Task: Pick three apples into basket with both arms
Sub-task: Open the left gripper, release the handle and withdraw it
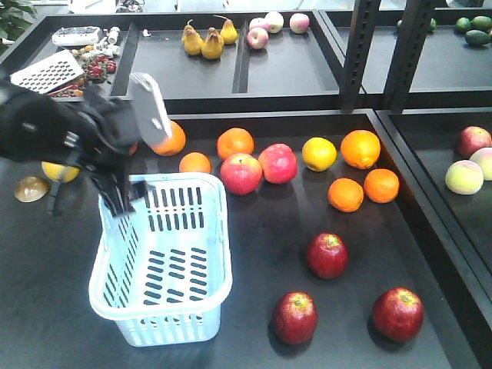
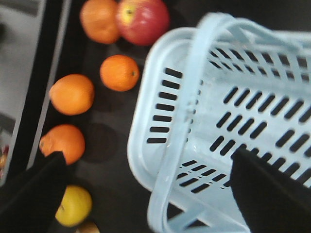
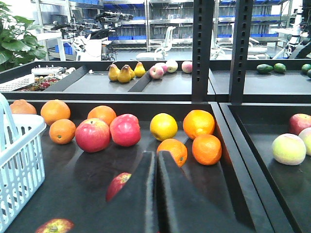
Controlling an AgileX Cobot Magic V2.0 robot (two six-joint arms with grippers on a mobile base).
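Three dark red apples lie on the black table right of the basket: one at the middle (image 1: 327,255), one at the front (image 1: 295,317) and one at the front right (image 1: 397,314). The pale blue basket (image 1: 206,301) stands at the front left and holds nothing. My left gripper (image 1: 115,196) hangs over its far left rim. In the left wrist view it (image 2: 148,162) is open, with the basket's rim and handle (image 2: 175,145) between the fingers. My right gripper (image 3: 156,154) is shut and empty, low over the table. It partly hides one apple (image 3: 116,184). Another apple (image 3: 53,226) shows at the bottom edge.
Oranges (image 1: 234,143), two brighter pink-red apples (image 1: 241,173) and a yellow fruit (image 1: 319,154) lie behind the basket. Pears (image 1: 202,40) sit on the raised back shelf. Black upright posts (image 1: 360,46) stand at the back right. A side tray holds peaches (image 1: 464,177).
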